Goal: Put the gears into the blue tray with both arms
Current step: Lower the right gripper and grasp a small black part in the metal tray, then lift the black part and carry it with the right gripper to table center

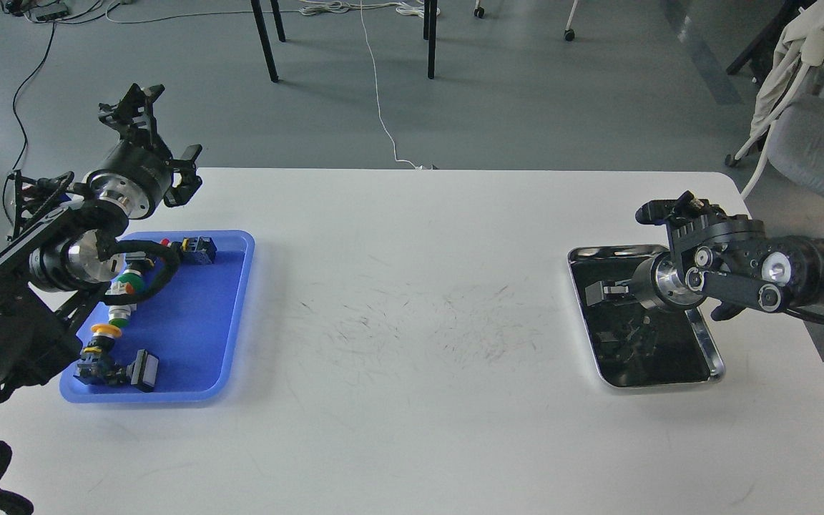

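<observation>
The blue tray lies at the table's left side. My left gripper is raised over the table's far left corner, just beyond the tray. It is open, with nothing between its spread fingers. My right gripper points mostly down, low over the shiny steel tray on the right. It is dark against the mirror surface, so its fingers cannot be told apart. Dark shapes in the steel tray may be reflections; I cannot make out the gears.
Several button switches with red, green and yellow caps lie along the blue tray's left side, partly under my left arm. The white table has scuff marks in the middle. A grey chair stands beyond the right corner.
</observation>
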